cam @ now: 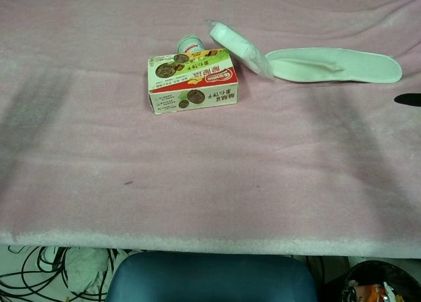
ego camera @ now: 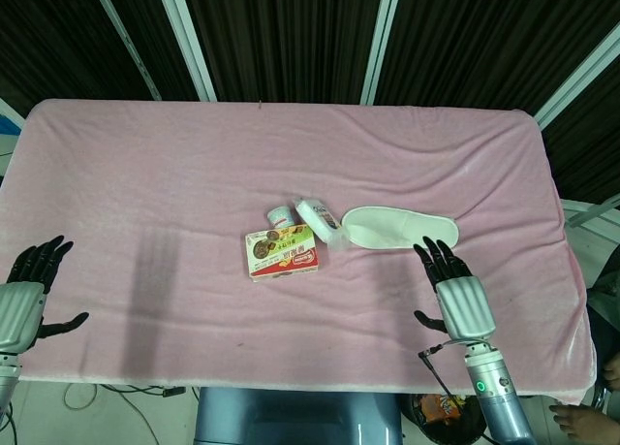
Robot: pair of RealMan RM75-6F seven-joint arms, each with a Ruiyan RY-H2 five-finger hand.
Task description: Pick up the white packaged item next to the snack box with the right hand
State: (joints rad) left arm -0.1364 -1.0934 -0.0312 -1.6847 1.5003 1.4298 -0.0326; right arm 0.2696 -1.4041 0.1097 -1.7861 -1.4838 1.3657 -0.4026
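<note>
A white packaged item (ego camera: 319, 218) (cam: 239, 49) lies tilted against the right end of the snack box (ego camera: 281, 252) (cam: 193, 81) in the middle of the pink table. My right hand (ego camera: 455, 288) hovers open, fingers spread, to the right and nearer the front edge, well apart from the package. In the chest view only a dark fingertip (cam: 409, 99) of it shows at the right border. My left hand (ego camera: 29, 288) is open at the front left corner, holding nothing.
A small round cup (ego camera: 281, 215) (cam: 190, 45) lies behind the snack box. A white slipper (ego camera: 397, 227) (cam: 335, 64) lies just right of the package, between it and my right hand. The pink cloth (ego camera: 194, 164) covers the whole table.
</note>
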